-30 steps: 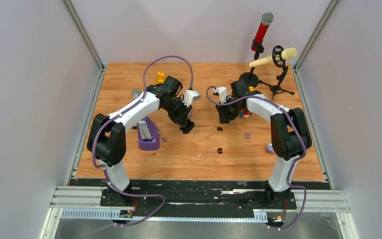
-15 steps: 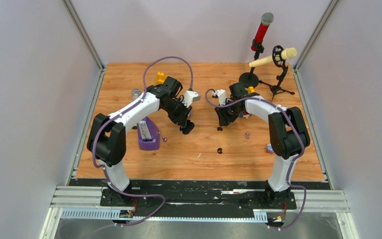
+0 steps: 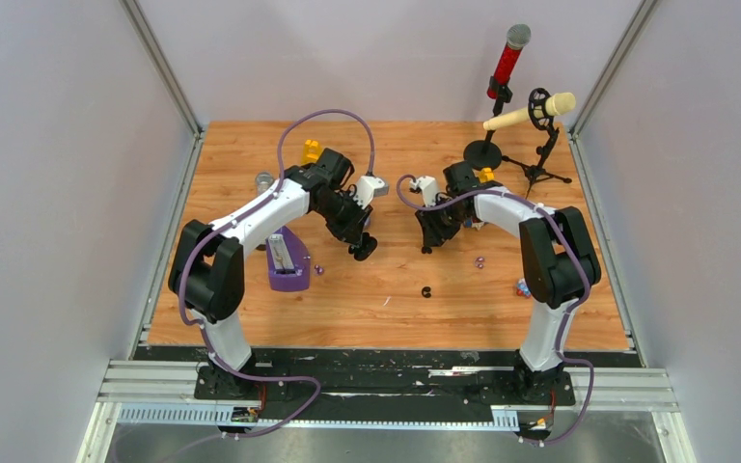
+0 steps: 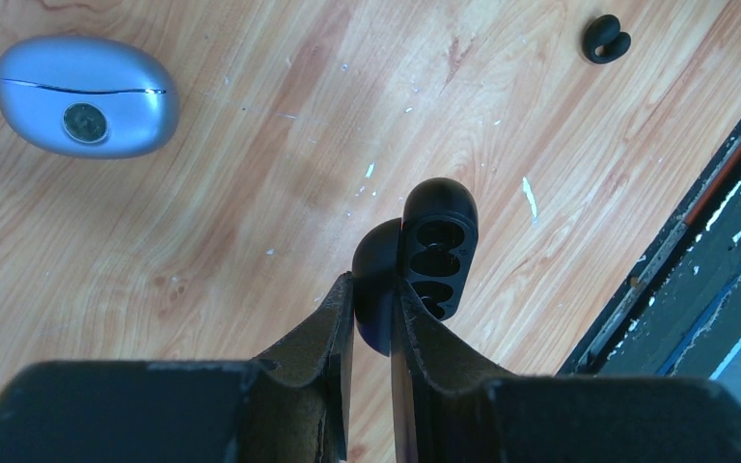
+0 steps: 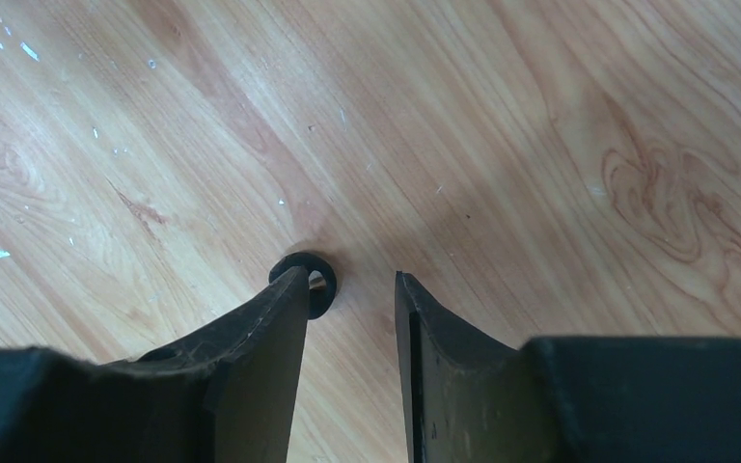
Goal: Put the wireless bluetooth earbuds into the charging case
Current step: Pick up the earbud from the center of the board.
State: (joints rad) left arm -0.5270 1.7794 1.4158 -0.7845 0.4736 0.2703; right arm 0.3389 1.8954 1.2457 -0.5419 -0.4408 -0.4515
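Note:
My left gripper [image 4: 374,289] is shut on a black charging case [image 4: 436,253]. The case is open and its empty sockets face the camera, a little above the table; in the top view the gripper [image 3: 363,248] is at mid-table. My right gripper [image 5: 352,280] is open and low over the wood. A black curled earbud [image 5: 320,285] lies at its left fingertip, partly under it and not between the jaws. A second black earbud [image 3: 426,291] lies nearer the front and also shows in the left wrist view [image 4: 606,40]. Purple buds [image 3: 320,270] [image 3: 480,260] lie apart.
A blue pebble-shaped case [image 4: 85,96] lies shut on the wood. A purple stand [image 3: 288,262] is left of the left gripper. A small red and blue bottle [image 3: 521,286] sits by the right arm. Microphones on stands [image 3: 507,63] [image 3: 531,111] are at the back right.
My right gripper has moved a little left and down over the black earbud, which still shows just below its fingers in the top view. The left arm has not moved.

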